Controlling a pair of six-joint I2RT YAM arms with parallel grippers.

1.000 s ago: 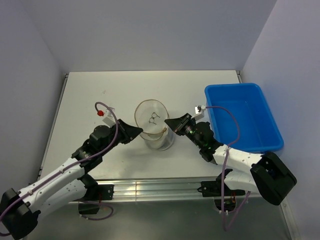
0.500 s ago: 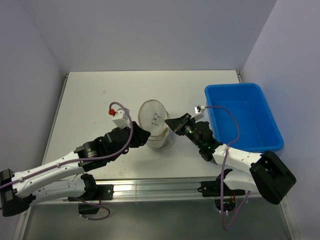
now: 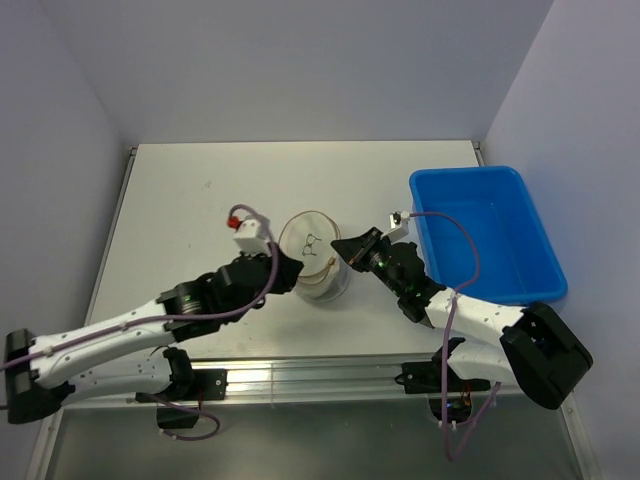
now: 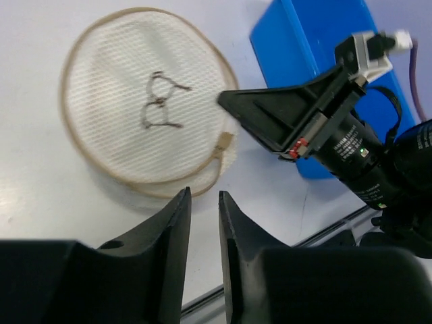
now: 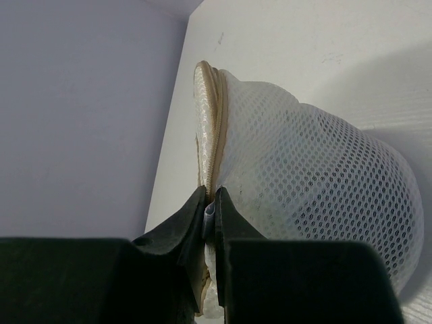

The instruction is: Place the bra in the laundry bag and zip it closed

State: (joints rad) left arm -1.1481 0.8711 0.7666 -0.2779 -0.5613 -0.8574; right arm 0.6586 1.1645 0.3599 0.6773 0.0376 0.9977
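Observation:
The laundry bag [image 3: 316,258], a cream-white mesh drum, stands mid-table, its round zip-rimmed lid with a dark mark facing up. The lid takes up the upper left of the left wrist view [image 4: 145,121], with a tan zip pull [image 4: 226,140] at its near-right rim. My left gripper [image 3: 291,273] hovers just left of and in front of the bag, its jaws a narrow gap apart and empty [image 4: 204,199]. My right gripper [image 3: 338,250] is shut on a small tab at the bag's zip rim [image 5: 209,202], on the right side. The mesh wall [image 5: 317,196] bulges beside it. No bra is visible.
A blue plastic bin [image 3: 490,235] stands at the right of the table, close behind the right arm; it also shows in the left wrist view [image 4: 304,40]. The white table [image 3: 190,190] ends in a metal rail at the near edge.
My left arm has swung right and closed in on the bag's front-left side. The bag's lid has shifted slightly right. The right gripper has kept its grip in place.

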